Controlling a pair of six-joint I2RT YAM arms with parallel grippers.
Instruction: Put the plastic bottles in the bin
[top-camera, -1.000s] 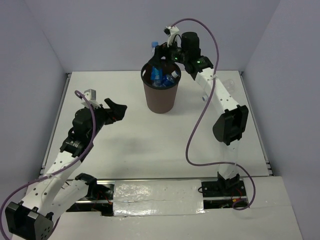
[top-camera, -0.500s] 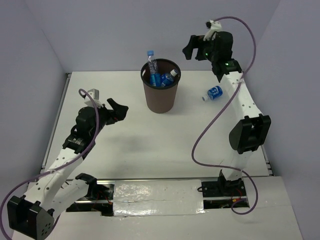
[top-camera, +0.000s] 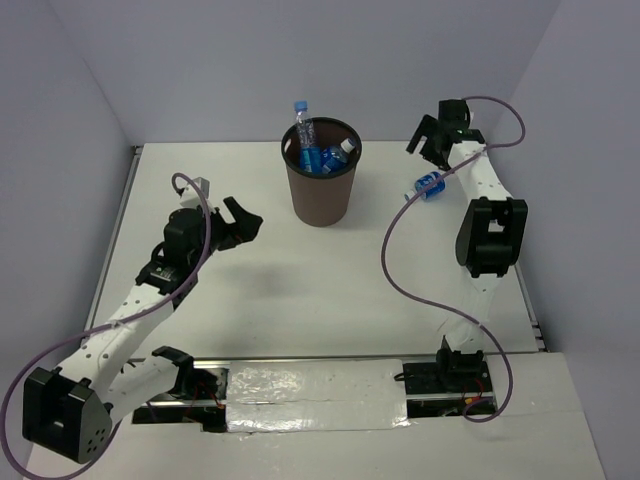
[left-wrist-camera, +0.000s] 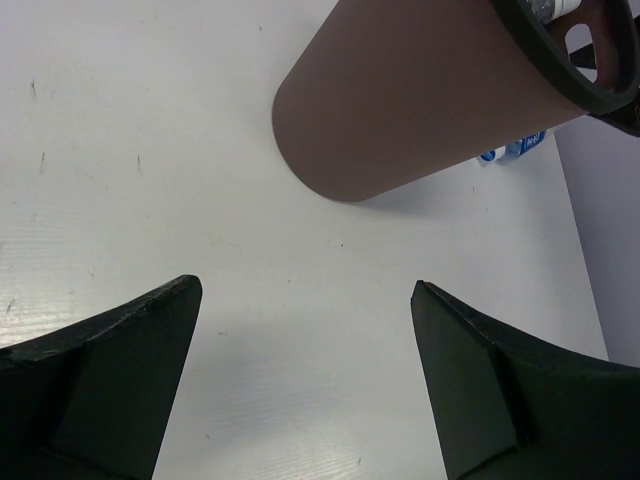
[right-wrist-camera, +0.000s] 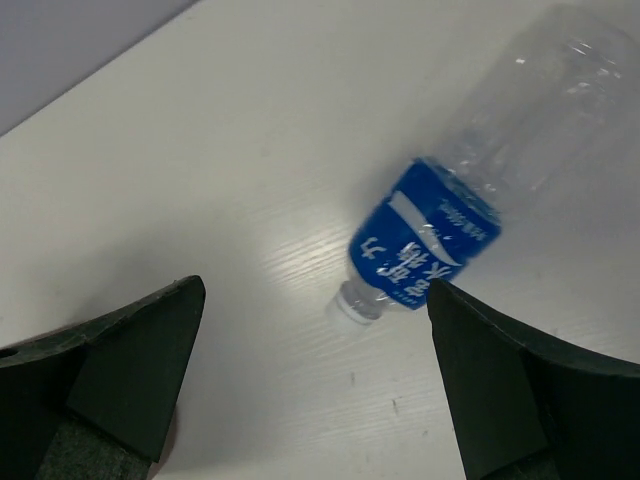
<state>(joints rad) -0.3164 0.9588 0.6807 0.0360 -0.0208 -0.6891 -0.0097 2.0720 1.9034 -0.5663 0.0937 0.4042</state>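
The brown bin (top-camera: 322, 195) stands at the back middle of the table. Several plastic bottles rest inside it, one clear bottle (top-camera: 303, 128) sticking up above the rim with its blue cap. Another clear bottle with a blue label (top-camera: 428, 185) lies on the table to the bin's right. My right gripper (top-camera: 427, 140) hangs open just behind and above it. In the right wrist view that bottle (right-wrist-camera: 440, 240) lies ahead of the open gripper (right-wrist-camera: 315, 288), cap toward me. My left gripper (top-camera: 240, 218) is open and empty, left of the bin (left-wrist-camera: 430, 100).
White walls close the table at the back and on both sides. The right arm's purple cable (top-camera: 400, 250) loops over the table right of the middle. Behind the bin, a bit of the lying bottle's blue label (left-wrist-camera: 510, 150) shows in the left wrist view.
My right gripper has left the bin's mouth and swung right and down to the lying bottle. A bottle now stands up out of the bin. The left arm has shifted slightly forward.
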